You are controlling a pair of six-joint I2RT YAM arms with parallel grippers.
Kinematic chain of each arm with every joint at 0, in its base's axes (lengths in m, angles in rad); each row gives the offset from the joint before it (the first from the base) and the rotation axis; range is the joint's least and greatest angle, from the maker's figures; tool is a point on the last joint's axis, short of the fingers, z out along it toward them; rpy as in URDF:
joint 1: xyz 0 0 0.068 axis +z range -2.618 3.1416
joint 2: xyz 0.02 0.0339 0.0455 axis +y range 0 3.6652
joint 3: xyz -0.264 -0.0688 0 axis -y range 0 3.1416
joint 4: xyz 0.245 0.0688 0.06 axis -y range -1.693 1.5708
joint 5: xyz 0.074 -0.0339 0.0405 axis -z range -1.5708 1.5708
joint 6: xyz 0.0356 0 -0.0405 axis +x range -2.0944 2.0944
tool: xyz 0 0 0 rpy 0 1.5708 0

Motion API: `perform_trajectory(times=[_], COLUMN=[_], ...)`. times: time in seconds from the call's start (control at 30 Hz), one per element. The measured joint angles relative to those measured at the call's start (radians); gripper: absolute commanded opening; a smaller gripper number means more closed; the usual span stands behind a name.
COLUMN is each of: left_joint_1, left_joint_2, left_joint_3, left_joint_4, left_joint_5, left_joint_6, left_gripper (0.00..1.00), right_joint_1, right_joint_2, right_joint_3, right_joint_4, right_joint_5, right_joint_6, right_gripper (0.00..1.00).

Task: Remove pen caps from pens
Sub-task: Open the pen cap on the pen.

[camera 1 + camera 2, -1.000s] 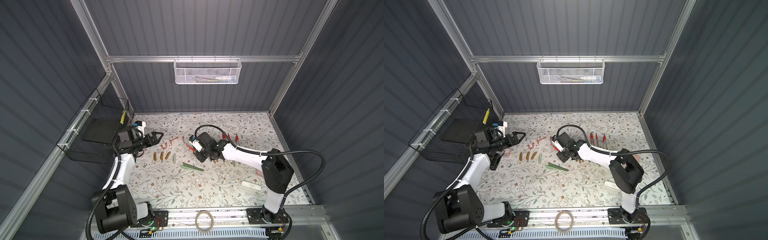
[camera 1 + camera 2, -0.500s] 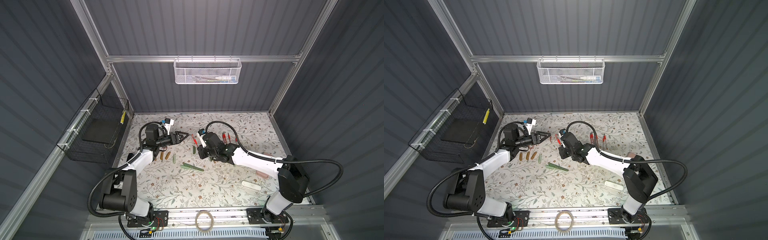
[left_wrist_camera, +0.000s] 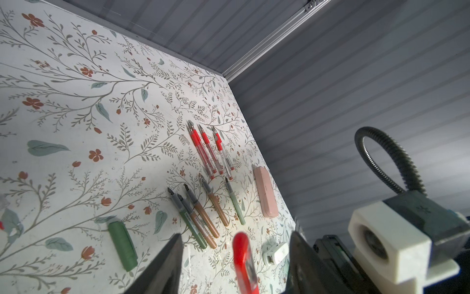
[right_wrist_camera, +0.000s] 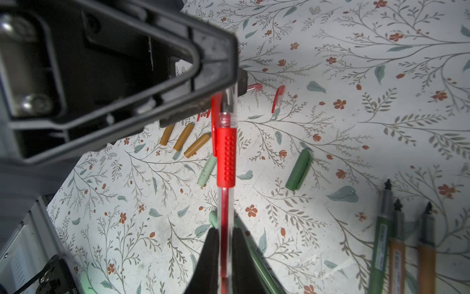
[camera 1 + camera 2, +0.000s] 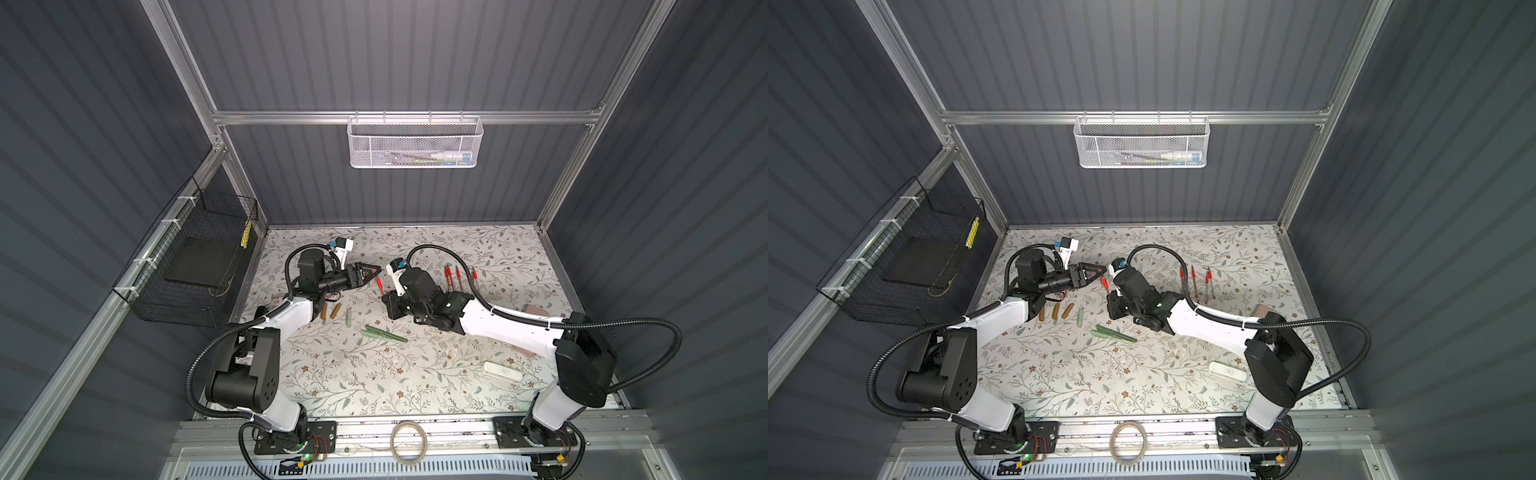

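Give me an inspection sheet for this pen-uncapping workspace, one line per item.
Surface: floral table cover, flat.
Job's things: held red pen is above the table, red cap on; three clear red pens and five markers lie uncapped; loose caps are scattered.
Clutter: pink case, white case, tape roll on the front rail.
Grippers: right gripper shut on the pen's barrel; left gripper open, jaws either side of the cap.
Cables: black corrugated cables loop off both arms; no snag seen.
Surroundings: white mesh basket on the back wall, black wire basket at the side.
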Motion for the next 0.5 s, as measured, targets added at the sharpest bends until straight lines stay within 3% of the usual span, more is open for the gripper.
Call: perform_trajectory(times=[0.3, 0.5], left_joint_1=[0.000, 0.000], left_joint_2=[0.000, -0.001], left_joint_3=[0.000, -0.010], left_joint_4=[0.022, 0.022], left_joint_5=[-0.004, -0.008], left_joint_6=[-0.019, -0.018], left_gripper=[0.28, 0.27], right_joint_1=[0.012, 0.012], right_joint_2=[0.045, 0.047], right_joint_3=[0.035, 0.051], right_joint_4=[-0.003, -0.005], right_joint_5=[-0.011, -0.010], right_joint_6=[-0.001, -0.001], right_gripper=[0.00, 0.00])
